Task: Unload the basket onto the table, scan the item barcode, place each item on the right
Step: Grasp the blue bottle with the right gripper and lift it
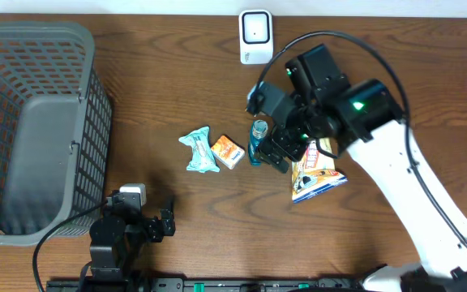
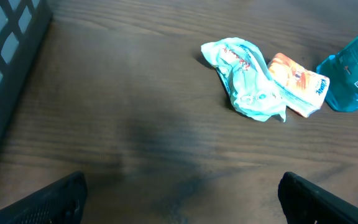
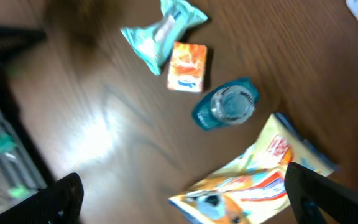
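Near the middle of the bench [image 1: 160, 81], four items are seen in a loose row. A teal packet [image 1: 199, 151] is found furthest toward the left edge, and an orange packet [image 1: 229, 152] is laid against its right side, the two touching. Just beside the orange packet a blue bottle [image 1: 258, 139] is stood upright, its cap seen from above in the right wrist view. A yellow and orange snack bag [image 1: 319, 177] is laid flat beyond the bottle, toward the right edge and a little nearer the front edge. A white scanner [image 1: 255, 36] is placed at the back edge, well apart from the row. The back left corner and much of the left edge are taken up by a grey basket [image 1: 96, 122]. The right gripper [image 3: 194, 202] is held above the bottle and the snack bag with its fingers spread wide, and nothing is grasped between them. The left gripper [image 2: 185, 205] is kept low near the front edge, toward the left, with its fingers likewise spread wide and nothing held, and bare wood is seen between them.
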Robot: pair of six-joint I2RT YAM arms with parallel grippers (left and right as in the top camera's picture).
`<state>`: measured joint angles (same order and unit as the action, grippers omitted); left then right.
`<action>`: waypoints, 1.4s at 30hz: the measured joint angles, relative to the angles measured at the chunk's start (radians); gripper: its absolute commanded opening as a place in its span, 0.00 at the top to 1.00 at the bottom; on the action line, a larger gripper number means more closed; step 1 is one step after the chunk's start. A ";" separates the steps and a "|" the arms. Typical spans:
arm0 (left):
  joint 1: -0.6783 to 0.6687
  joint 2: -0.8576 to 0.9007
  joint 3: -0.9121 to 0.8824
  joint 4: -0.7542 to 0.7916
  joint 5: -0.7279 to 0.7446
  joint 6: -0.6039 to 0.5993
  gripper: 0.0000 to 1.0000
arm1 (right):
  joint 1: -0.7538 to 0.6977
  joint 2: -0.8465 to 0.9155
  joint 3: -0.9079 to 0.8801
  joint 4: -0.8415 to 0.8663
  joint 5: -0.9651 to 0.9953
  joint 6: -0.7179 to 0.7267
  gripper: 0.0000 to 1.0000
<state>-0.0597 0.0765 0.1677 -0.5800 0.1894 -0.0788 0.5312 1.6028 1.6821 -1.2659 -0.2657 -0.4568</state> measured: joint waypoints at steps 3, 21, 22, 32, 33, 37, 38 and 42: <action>0.000 0.000 0.000 0.000 0.000 0.000 0.02 | 0.000 0.066 0.000 0.014 0.037 -0.080 0.01; 0.000 0.000 0.000 0.000 0.000 0.000 0.02 | 0.000 0.301 0.000 0.132 0.132 -0.264 0.01; 0.000 0.000 0.000 0.000 0.000 0.000 0.02 | 0.000 0.302 0.000 0.135 0.132 -0.269 0.01; 0.000 0.000 0.000 0.000 0.000 0.000 0.02 | 0.000 0.324 0.000 0.137 0.132 -0.292 0.01; 0.000 0.000 0.000 0.000 0.000 0.000 0.02 | 0.000 0.332 0.000 0.137 0.132 -0.293 0.01; 0.000 0.000 0.000 0.000 0.000 0.000 0.02 | 0.000 0.360 0.000 0.134 0.132 -0.293 0.03; 0.000 0.000 0.000 0.000 0.000 0.000 0.02 | 0.000 0.368 0.000 0.134 0.132 -0.294 0.07; 0.000 0.000 0.000 0.000 0.000 0.000 0.02 | 0.000 0.386 0.003 0.132 0.128 -0.296 0.29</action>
<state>-0.0597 0.0769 0.1677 -0.5800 0.1894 -0.0788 0.5312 1.9888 1.6848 -1.1343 -0.1379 -0.7532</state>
